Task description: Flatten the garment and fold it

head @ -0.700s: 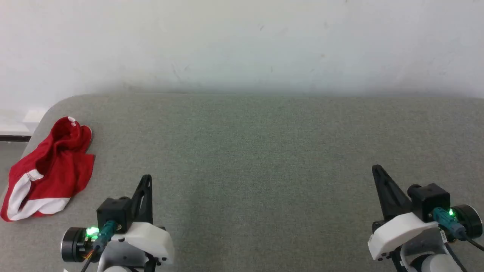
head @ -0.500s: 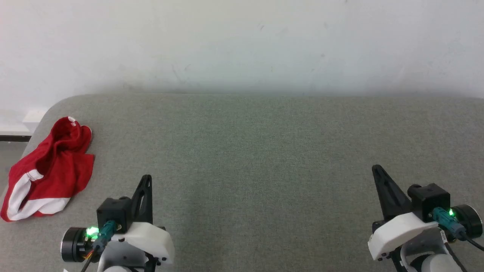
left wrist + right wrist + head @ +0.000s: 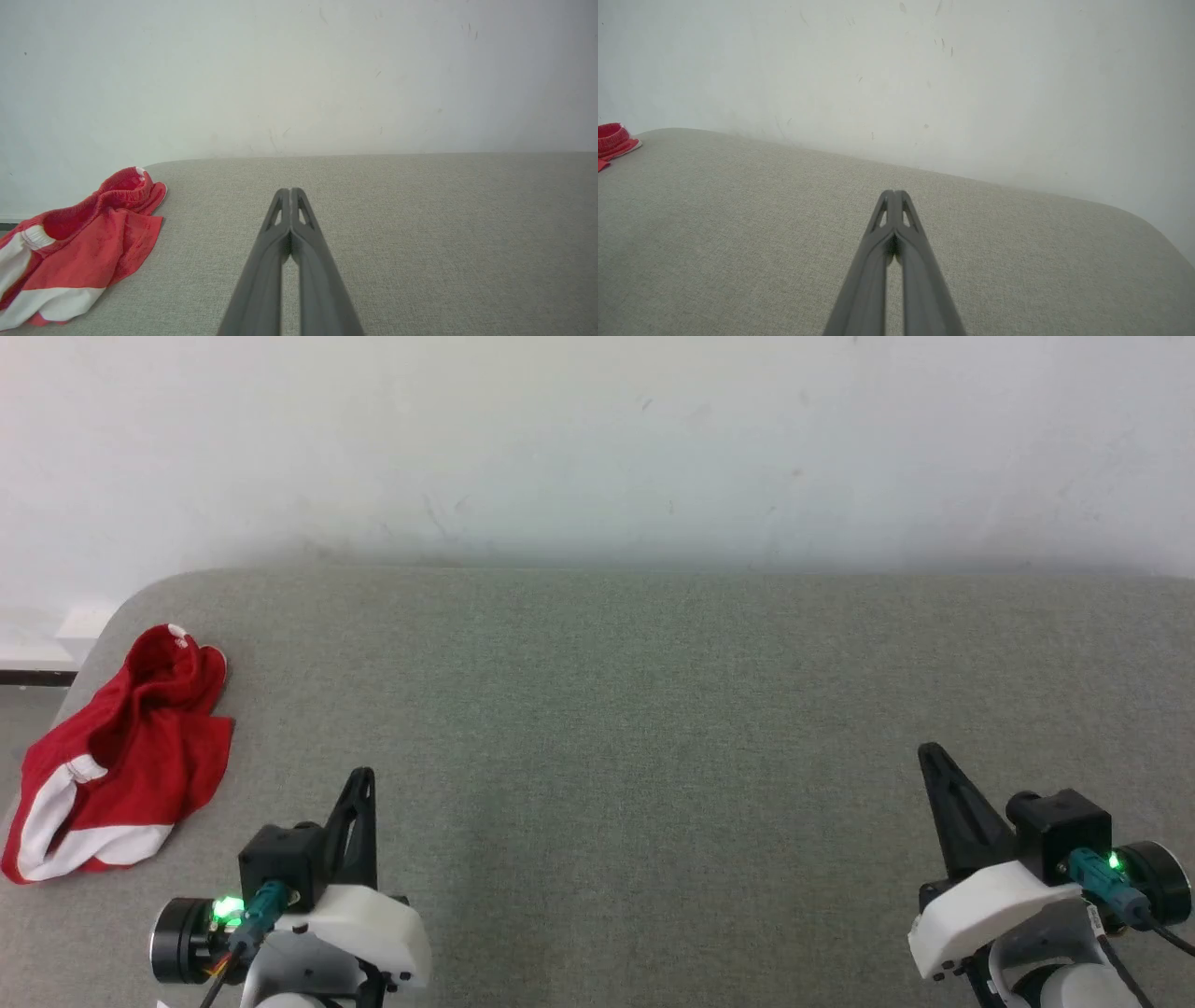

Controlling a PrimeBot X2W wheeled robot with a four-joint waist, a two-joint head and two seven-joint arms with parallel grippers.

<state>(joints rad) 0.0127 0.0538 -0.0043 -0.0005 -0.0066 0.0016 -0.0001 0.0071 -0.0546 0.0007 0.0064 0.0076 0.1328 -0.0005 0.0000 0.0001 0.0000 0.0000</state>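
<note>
Red shorts (image 3: 117, 761), crumpled, lower left of frame at edge of grey cushion (image 3: 653, 728); left claw (image 3: 362, 777) and right claw (image 3: 927, 752) both pressed together, well apart from shorts; best: spread left claw, pinch a free edge, drag toward centre.

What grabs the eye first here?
The crumpled red-and-white garment, bunched at the left end of the grey fabric surface, is the one patch of strong colour. Next come the left end effector and the right end effector at the lower corners of the head view, both shut, holding nothing and apart from the garment. A scuffed white wall stands behind.
</note>
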